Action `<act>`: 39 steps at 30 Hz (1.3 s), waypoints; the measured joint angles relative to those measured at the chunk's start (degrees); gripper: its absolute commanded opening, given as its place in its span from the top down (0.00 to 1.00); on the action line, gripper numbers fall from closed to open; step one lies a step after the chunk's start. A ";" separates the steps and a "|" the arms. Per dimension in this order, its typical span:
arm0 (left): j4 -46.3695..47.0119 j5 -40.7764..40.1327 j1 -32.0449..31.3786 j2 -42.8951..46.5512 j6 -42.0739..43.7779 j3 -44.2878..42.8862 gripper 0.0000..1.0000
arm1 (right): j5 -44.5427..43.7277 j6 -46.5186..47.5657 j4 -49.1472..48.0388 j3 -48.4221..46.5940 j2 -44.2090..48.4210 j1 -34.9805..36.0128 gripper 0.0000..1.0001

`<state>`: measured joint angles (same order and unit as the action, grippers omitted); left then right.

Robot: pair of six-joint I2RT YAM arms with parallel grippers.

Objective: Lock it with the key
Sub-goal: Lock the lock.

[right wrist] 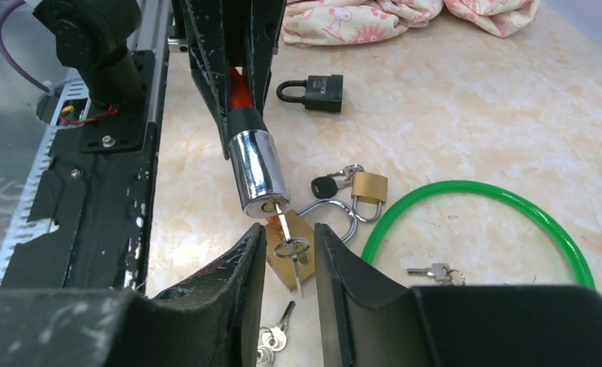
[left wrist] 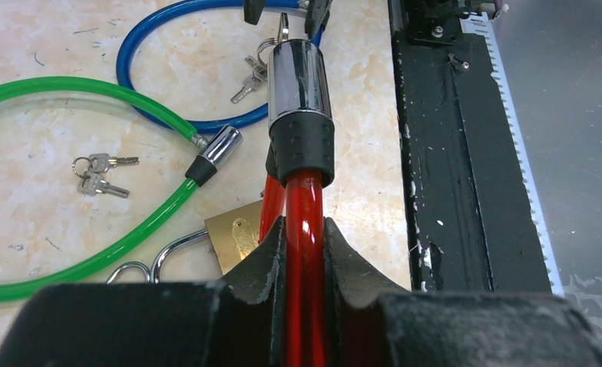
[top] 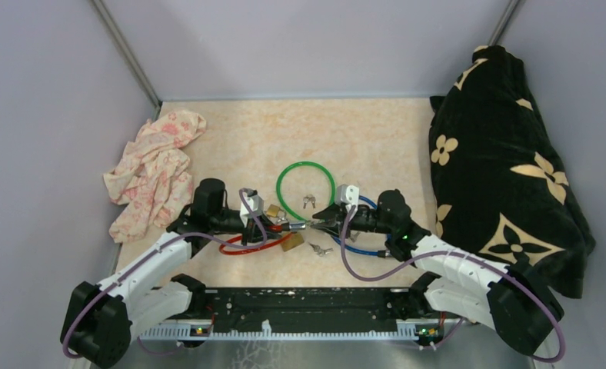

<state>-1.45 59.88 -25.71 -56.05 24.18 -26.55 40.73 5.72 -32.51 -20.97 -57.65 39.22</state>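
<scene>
Near the table's (top: pixel 284 131) front edge, left gripper (left wrist: pixel 305 229) clamped tight on the red cable lock (left wrist: pixel 305 191), chrome barrel (left wrist: pixel 298 76) raised and tilted. Key (right wrist: pixel 282 214) seated in the barrel's keyhole, flanked by right gripper (right wrist: pixel 290 229), slightly apart, not pinching. Beyond: brass padlock (right wrist: pixel 369 187), green cable lock (right wrist: pixel 504 199), floral cloth (top: pixel 155 169).

The red cable lock (right wrist: pixel 258 172) is a glossy red cable (left wrist: pixel 305 222) ending in a ribbed black collar and a polished chrome cylinder (left wrist: pixel 301 76). The cylinder is raised off the table (top: pixel 231 138) near the middle of its near edge, tilted with the keyhole face lowest. The rest of the cable loops on the table toward the left edge. The key (right wrist: pixel 283 222) is small and silver, its blade in the keyhole. A ring (right wrist: pixel 292 248) and a second key (right wrist: pixel 299 275) hang from its head.
</scene>
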 measured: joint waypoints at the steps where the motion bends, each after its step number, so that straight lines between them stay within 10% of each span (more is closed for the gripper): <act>1: -0.09 0.13 0.00 0.00 0.11 0.00 1.00 | 0.11 0.76 0.39 -0.02 -0.02 0.00 0.73; 12: -0.26 0.48 0.00 0.00 0.15 0.00 1.00 | 0.96 3.74 3.54 -1.42 -2.40 0.00 1.00; 39: -2.16 -8.31 -2.73 -0.24 3.02 0.42 1.00 | -8.15 9.27 11.98 -6.51 -4.11 4.31 0.98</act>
<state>-3.62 51.57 -28.45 -56.29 27.20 -26.13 32.58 14.98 -20.53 -27.49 -61.76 43.53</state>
